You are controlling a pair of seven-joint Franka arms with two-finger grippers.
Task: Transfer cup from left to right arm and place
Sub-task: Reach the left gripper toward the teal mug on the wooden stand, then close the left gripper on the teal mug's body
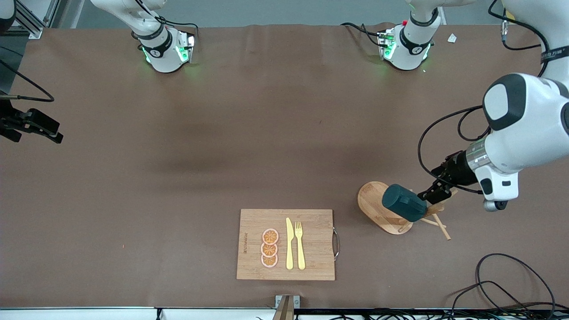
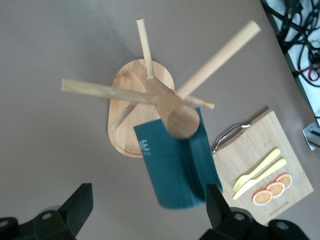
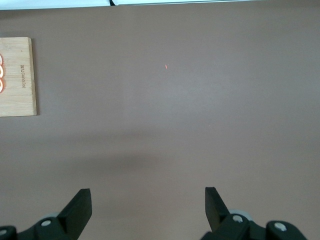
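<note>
The dark teal cup (image 1: 403, 202) hangs tilted on a peg of the wooden rack (image 1: 371, 202), toward the left arm's end of the table. My left gripper (image 1: 430, 194) hovers open right by the rack's top, with nothing held. In the left wrist view the cup (image 2: 172, 165) hangs below the rack's post (image 2: 181, 120), and its lower end reaches in between the open left gripper's (image 2: 148, 200) jaws, close to one finger (image 2: 216, 205). My right gripper (image 1: 52, 134) waits open over bare table at the right arm's end; the right gripper (image 3: 148, 200) holds nothing.
A wooden cutting board (image 1: 311, 266) with a metal handle lies nearer the front camera, carrying a yellow knife (image 1: 289, 244), a yellow fork (image 1: 300, 244) and three orange slices (image 1: 270, 248). Black cables (image 1: 502, 284) lie at the table's corner near the left arm's end.
</note>
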